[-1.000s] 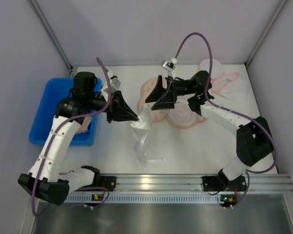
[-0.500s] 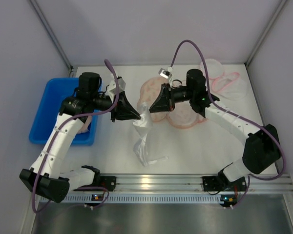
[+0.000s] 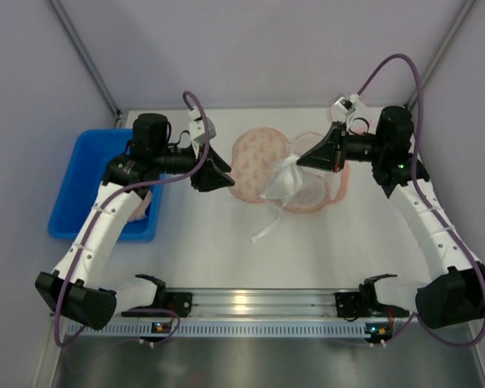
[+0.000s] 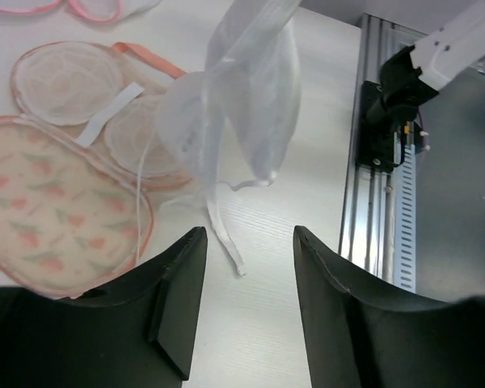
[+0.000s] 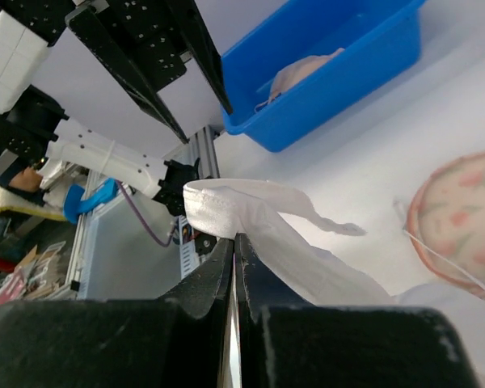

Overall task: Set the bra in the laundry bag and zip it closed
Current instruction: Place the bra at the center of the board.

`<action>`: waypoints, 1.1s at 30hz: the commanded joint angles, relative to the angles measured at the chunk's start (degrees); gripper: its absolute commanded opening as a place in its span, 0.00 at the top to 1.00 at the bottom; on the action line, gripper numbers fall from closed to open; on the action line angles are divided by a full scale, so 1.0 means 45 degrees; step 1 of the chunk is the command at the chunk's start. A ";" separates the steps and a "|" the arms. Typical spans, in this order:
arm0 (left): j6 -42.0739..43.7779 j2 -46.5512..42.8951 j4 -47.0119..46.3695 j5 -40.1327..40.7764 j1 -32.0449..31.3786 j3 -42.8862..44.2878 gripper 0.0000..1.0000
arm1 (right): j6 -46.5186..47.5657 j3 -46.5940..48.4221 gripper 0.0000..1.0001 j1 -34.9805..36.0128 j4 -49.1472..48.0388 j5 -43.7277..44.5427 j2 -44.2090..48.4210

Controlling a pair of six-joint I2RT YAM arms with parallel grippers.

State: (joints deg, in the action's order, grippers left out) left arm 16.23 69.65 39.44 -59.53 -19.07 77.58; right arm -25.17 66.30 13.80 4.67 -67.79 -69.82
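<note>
The bra [image 3: 281, 185] is white and sheer with thin straps. It hangs from my right gripper [image 3: 301, 164], which is shut on its band [image 5: 226, 212] with the jaws pressed together [image 5: 234, 240]. It dangles over the laundry bag [image 3: 257, 158], a flat pink-trimmed floral pouch lying spread on the table, and one strap trails onto the table. My left gripper [image 3: 226, 183] stands open and empty to the left of the bag. In the left wrist view the bra [image 4: 246, 89] hangs ahead of the open left gripper [image 4: 249, 240], beside the floral bag [image 4: 44, 202].
A blue bin [image 3: 79, 174] with a peach garment [image 3: 141, 207] sits at the left. More pink-trimmed pouches [image 3: 338, 113] lie at the back right behind the right arm. The metal rail [image 3: 259, 303] runs along the near edge.
My left gripper has let go of the bra and opened. My right gripper shut on the bra and carried it right, over the laundry bag.
</note>
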 commanded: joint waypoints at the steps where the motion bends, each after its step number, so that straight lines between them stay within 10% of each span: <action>1: -0.0967 -0.0106 -0.1848 0.1624 -0.0059 0.0455 0.47 | 0.0670 0.0771 1.00 -0.1286 0.1810 -0.0813 0.0788; 11: -0.2824 -0.0184 -0.3452 0.4494 -0.0040 0.0299 0.37 | 0.6441 0.3994 1.00 -0.4513 1.0129 -0.1031 0.1376; 15: -0.3565 -0.0242 -0.3452 0.5882 0.0096 0.0377 0.30 | 0.5675 0.3144 1.00 -0.4260 0.9105 0.0331 0.1666; 23: -0.4661 -0.0692 -0.2926 0.6608 0.0877 -0.0071 0.26 | 0.4071 0.0891 1.00 0.1748 0.5001 0.5141 0.0520; 33: -0.4896 -0.1531 -0.2866 0.6159 0.2869 -0.1613 0.26 | 0.4909 0.3095 1.00 0.5504 0.3086 0.7387 -0.4925</action>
State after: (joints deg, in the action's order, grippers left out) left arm -4.84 64.31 27.57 -30.57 -8.08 71.83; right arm -4.73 74.98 33.19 26.09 -38.50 -87.94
